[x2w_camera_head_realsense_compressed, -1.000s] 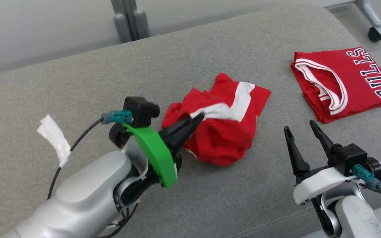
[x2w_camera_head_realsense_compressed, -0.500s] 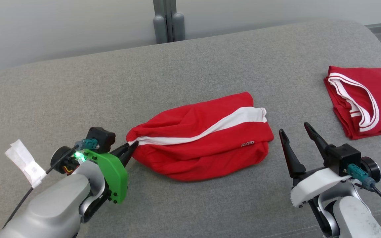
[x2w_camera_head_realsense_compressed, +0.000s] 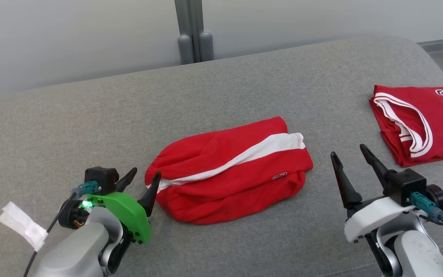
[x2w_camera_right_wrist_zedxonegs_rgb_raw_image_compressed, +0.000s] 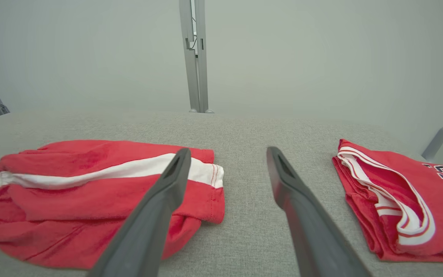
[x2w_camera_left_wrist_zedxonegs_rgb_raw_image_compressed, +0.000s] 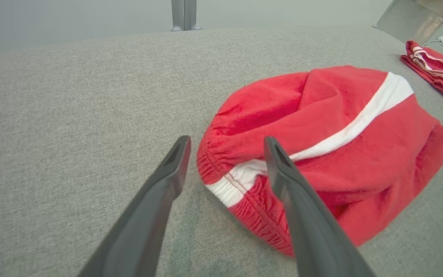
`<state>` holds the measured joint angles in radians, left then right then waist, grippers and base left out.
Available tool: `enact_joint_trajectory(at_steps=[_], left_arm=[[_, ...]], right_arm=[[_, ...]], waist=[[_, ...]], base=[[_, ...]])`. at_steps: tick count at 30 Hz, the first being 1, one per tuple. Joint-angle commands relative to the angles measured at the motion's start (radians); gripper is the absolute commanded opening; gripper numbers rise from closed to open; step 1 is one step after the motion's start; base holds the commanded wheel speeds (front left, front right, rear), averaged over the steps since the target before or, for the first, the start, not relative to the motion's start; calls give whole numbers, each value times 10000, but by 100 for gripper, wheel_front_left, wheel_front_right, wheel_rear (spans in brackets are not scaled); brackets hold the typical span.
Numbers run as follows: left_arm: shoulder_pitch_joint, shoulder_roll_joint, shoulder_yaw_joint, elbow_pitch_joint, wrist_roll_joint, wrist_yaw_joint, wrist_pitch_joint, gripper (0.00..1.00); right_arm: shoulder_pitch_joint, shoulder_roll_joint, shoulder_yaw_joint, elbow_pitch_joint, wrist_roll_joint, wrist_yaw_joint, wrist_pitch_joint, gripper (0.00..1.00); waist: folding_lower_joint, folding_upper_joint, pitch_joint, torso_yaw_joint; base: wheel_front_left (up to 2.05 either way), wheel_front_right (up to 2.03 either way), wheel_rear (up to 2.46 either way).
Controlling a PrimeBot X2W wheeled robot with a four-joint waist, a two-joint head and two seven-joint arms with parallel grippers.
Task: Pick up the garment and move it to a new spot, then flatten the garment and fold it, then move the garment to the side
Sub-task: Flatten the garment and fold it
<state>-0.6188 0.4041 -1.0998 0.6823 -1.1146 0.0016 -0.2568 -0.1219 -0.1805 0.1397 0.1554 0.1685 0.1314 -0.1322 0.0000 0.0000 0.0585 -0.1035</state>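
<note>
The garment [x2w_camera_head_realsense_compressed: 229,169] is a pair of red shorts with a white side stripe, lying loosely bunched across the middle of the grey cushion [x2w_camera_head_realsense_compressed: 90,115]. Its elastic waistband end points toward my left gripper [x2w_camera_head_realsense_compressed: 145,174], which stands open right at that end. In the left wrist view the waistband [x2w_camera_left_wrist_zedxonegs_rgb_raw_image_compressed: 221,188] lies between and just beyond the parted fingers of the left gripper [x2w_camera_left_wrist_zedxonegs_rgb_raw_image_compressed: 227,140], and nothing is held. My right gripper [x2w_camera_head_realsense_compressed: 348,151] is open and empty, a little to the right of the garment's hem [x2w_camera_right_wrist_zedxonegs_rgb_raw_image_compressed: 214,173].
A folded red jersey [x2w_camera_head_realsense_compressed: 417,123] with white trim and dark lettering lies at the cushion's right end. A grey post [x2w_camera_head_realsense_compressed: 190,34] stands behind the cushion against a pale wall. A white tape tag [x2w_camera_head_realsense_compressed: 21,225] hangs on my left arm's cable.
My left gripper pulled the crumpled garment out leftward into a longer shape, then opened and let go of the waistband. The head camera shifted. The right gripper stayed open.
</note>
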Motion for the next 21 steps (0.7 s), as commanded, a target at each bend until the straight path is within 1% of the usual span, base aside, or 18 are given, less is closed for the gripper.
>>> enact_joint_trajectory(at_steps=[1, 3, 6, 7, 9, 12, 14, 18, 21], left_arm=[[300, 16, 360, -191, 79, 120, -78, 100], [538, 88, 1428, -782, 536, 344, -100, 100], [1519, 30, 3232, -1938, 1530, 671, -71, 100], [1928, -73, 4001, -2438, 1957, 765, -73, 100], [2652, -320, 5239, -3276, 2781, 814, -74, 100], [3801, -891, 6848, -4276, 3810, 679, -76, 100], [4349, -1257, 7600, -4690, 4415, 503, -64, 100], [5087, -1808, 8636, -4943, 5364, 81, -66, 100], [5388, -2059, 9122, -4861, 5852, -222, -65, 100]], right_arm=[[141, -84, -106, -65, 2, -17, 6, 100], [150, -104, -248, -111, -29, -17, 4, 100], [220, -83, -461, -164, -86, -18, 24, 100], [254, -78, -523, -169, -93, -17, 22, 100], [310, -43, -615, -154, -104, -17, 19, 100], [337, -30, -750, -136, -89, -17, 29, 100], [361, 7, -854, -114, -72, -17, 2, 100], [411, 84, -941, -33, -59, -18, -66, 100], [433, 154, -977, 62, -65, -17, -110, 100]], waist=[[0, 0, -64, 72], [0, 0, -114, 192], [0, 0, -241, 374], [0, 0, -301, 441], [0, 0, -410, 578], [0, 0, -547, 813], [0, 0, -628, 970], [0, 0, -790, 1254], [0, 0, -885, 1423]], base=[[0, 0, 0], [0, 0, 0], [0, 0, 0], [0, 0, 0], [0, 0, 0], [0, 0, 0], [0, 0, 0], [0, 0, 0], [0, 0, 0]])
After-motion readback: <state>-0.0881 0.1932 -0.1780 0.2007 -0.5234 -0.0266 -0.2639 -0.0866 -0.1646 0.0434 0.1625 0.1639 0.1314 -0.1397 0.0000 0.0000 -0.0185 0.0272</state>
